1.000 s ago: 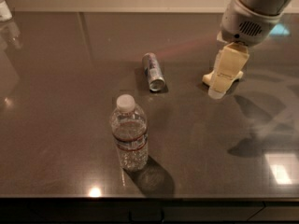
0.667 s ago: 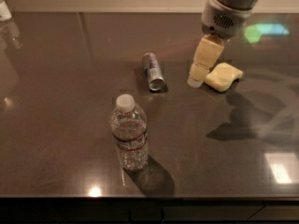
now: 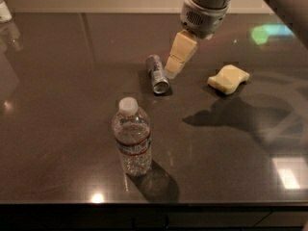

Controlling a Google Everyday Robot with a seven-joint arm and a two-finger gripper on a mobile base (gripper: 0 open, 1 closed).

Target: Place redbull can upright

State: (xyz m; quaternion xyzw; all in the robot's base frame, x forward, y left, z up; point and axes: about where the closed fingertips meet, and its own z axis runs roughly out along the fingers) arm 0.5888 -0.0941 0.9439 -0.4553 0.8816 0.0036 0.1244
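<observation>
The redbull can (image 3: 157, 74) lies on its side near the middle of the dark table (image 3: 62, 95), with its shiny silver top facing the near edge. My gripper (image 3: 177, 59) hangs from the arm at the upper right. It sits just to the right of the can's far end, close to it and well above the table. I see no contact between them, and the gripper holds nothing that shows.
A clear plastic water bottle (image 3: 133, 137) with a white cap stands upright in front of the can. A pale yellow sponge (image 3: 228, 78) lies to the right of the gripper. A white object (image 3: 4, 10) stands at the far left corner.
The gripper has moved left, from over the yellow sponge to right beside the can. The can, bottle and sponge have not moved.
</observation>
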